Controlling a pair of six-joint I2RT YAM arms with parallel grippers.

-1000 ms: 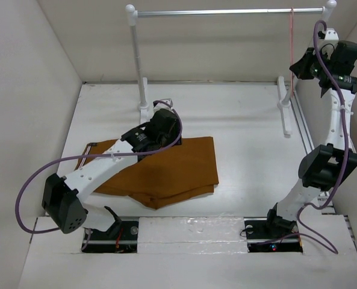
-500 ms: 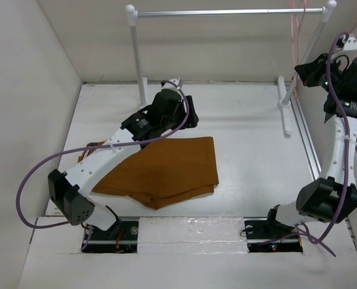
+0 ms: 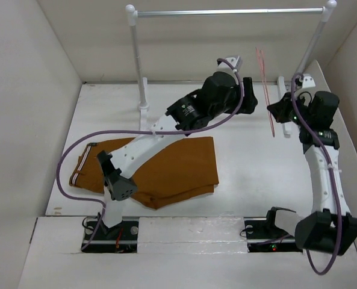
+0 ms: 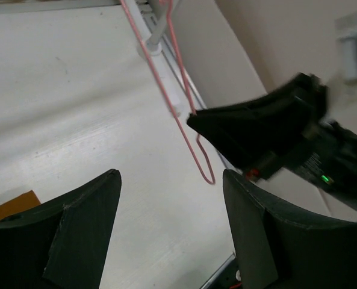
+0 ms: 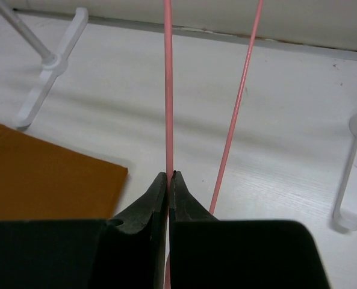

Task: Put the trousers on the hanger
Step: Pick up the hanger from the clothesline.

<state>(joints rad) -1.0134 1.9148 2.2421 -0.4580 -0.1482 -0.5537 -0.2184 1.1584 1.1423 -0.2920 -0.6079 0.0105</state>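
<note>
Top external: white walled table holds flat trousers; right gripper pinches hanger, left gripper gapes empty.

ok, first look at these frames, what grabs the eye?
The thin pink hanger stands out first. It is pinched in the shut right gripper at the table's right rear, below the silver rail and not hooked on it. Next is the left arm stretched diagonally across the table, its left gripper open and facing that wire. The rust-brown trousers lie folded flat at front left, with no gripper on them.
</note>
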